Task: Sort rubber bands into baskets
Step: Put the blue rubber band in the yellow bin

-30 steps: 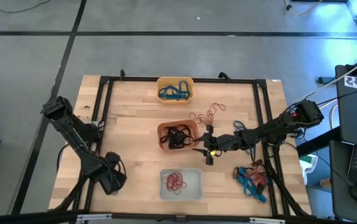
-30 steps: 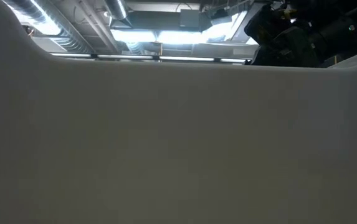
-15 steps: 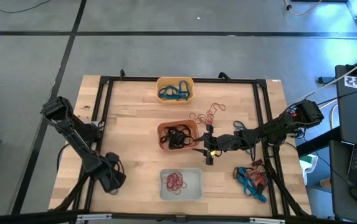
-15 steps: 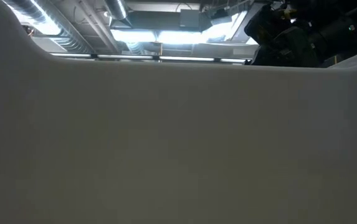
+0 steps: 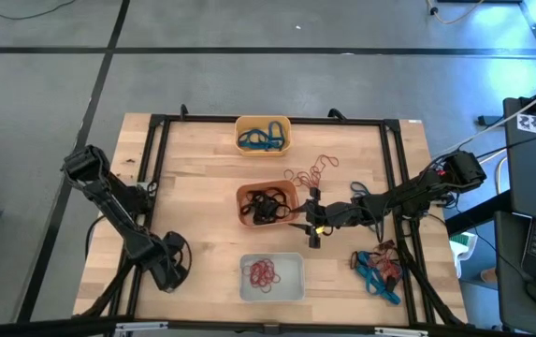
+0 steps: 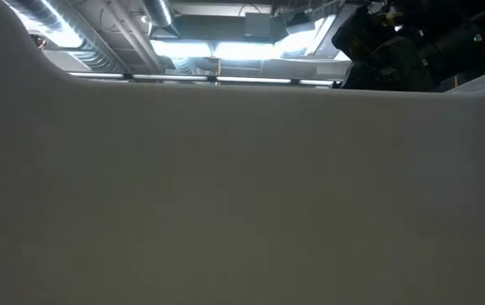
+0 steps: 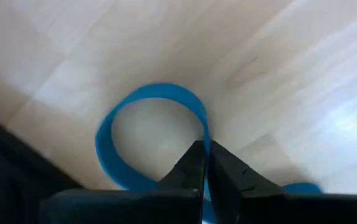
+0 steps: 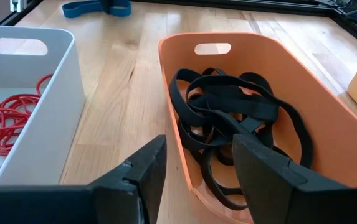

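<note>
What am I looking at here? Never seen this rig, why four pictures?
Two robot arms work at a wooden table, sorting rubber bands by colour. The top picture looks straight down. The low one is blocked by the white tub's wall. The other two come from cameras on each wrist.

Three tubs stand in a row: the yellow tub holds blue bands, the orange tub black bands, the white tub red bands. Unsorted bands lie at the right, and thin red loops behind the orange tub.

The left gripper, at the table's near left, is shut on a blue band. The right gripper hangs open beside the orange tub, empty.
</note>
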Tool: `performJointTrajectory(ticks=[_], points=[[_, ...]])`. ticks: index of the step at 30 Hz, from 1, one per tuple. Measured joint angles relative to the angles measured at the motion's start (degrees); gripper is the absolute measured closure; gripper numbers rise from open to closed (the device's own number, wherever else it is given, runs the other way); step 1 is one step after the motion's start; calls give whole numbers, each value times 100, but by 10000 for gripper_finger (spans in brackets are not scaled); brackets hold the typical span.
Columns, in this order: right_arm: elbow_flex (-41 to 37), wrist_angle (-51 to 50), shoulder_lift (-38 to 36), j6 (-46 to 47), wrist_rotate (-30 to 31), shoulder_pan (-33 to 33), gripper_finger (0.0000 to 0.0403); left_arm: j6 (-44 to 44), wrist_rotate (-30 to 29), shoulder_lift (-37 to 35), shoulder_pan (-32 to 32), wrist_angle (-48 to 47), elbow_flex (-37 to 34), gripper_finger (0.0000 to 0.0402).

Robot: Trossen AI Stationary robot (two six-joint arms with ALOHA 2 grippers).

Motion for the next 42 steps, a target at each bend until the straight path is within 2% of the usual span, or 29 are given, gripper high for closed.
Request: performJointTrajectory(ticks=[4, 12, 24, 30, 42], points=[[0, 5, 0, 0, 4, 0, 221, 524, -353, -12, 135, -83, 254, 387], [2, 16, -2, 0, 24, 0, 221, 1614, -2029, -35, 628, -169, 888, 394], [1, 17, 0, -2, 22, 0, 221, 4313, -4594, -39, 1713, 1, 1810, 397], [1, 17, 0, -2, 22, 0, 221, 5680, -5069, -40, 2453, 560, 1872, 389], [2, 3, 0, -2, 22, 0, 221, 7910, -5262, -39, 4115, 1854, 1873, 387]])
